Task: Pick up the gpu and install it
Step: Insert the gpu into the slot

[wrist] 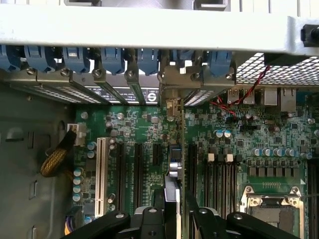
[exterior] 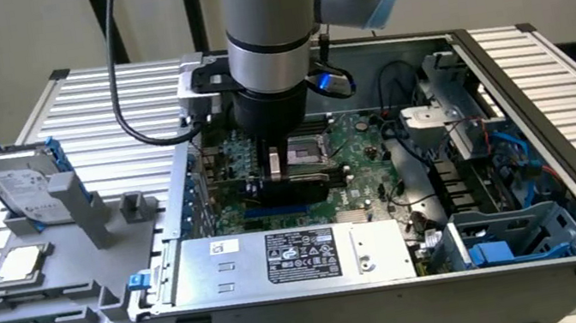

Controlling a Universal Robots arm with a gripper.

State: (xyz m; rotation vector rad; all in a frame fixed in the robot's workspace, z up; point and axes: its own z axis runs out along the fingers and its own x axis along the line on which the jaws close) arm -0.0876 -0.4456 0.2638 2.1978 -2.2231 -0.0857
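Nearest us, low in the middle of the exterior view, the power supply [exterior: 292, 256] sat as a matte silver box with a black label inside the open case [exterior: 405, 316]. Just behind it, at mid-frame, the gripper [exterior: 277, 161] reached straight down, partly closed and pinching the gpu [exterior: 298, 184] by its upper edge. We judged the card was carried edge-on so its connector could meet a slot squarely. On the wrist view it ran thin as a blade between the black fingers [wrist: 149, 221], over the long black slots [wrist: 138, 169] of the green motherboard [wrist: 144, 124]. Whether it was seated, we couldn't tell. Farthest off, its silver bracket [wrist: 172, 107] met the row of blue plastic clips [wrist: 112, 59].
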